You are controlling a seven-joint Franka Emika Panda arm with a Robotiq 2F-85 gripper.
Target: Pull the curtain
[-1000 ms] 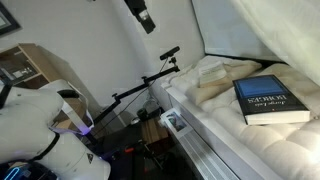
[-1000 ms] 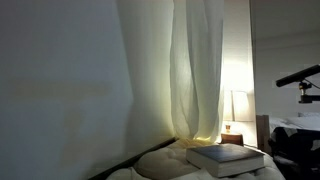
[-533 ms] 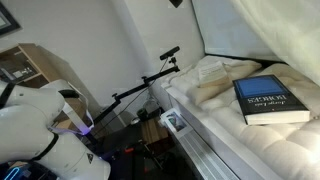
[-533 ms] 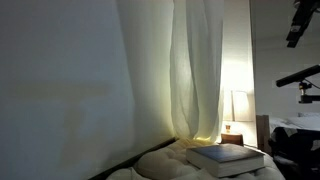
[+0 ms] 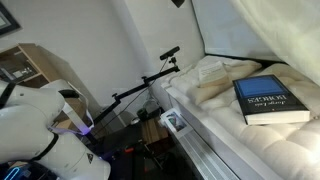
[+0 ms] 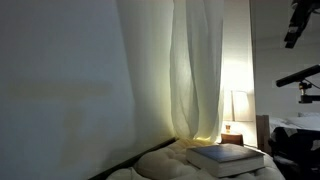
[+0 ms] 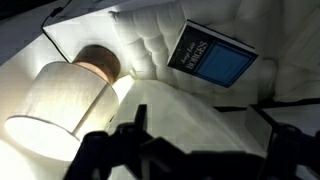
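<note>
The curtain (image 6: 196,70) is a large cream-white sheer sheet that hangs in vertical folds and is lit from behind. It also shows at the upper right in an exterior view (image 5: 250,30), and as a pale fold below in the wrist view (image 7: 185,110). My gripper (image 6: 297,22) is high up, to the right of the curtain and apart from it. Only its tip shows at the top edge in an exterior view (image 5: 177,2). In the wrist view the gripper (image 7: 200,128) has its dark fingers spread wide, open and empty, above the fabric.
A blue book (image 5: 272,100) (image 6: 225,158) (image 7: 212,55) lies on the cream quilted mattress (image 5: 215,95). A lit lamp (image 6: 238,105) (image 7: 55,110) stands beside the bed. A black camera stand (image 5: 150,80) and the white robot base (image 5: 40,125) are left of the bed.
My gripper has risen and moved toward the curtain. It has almost left the top of one exterior view and entered the other at the upper right. The curtain has not moved.
</note>
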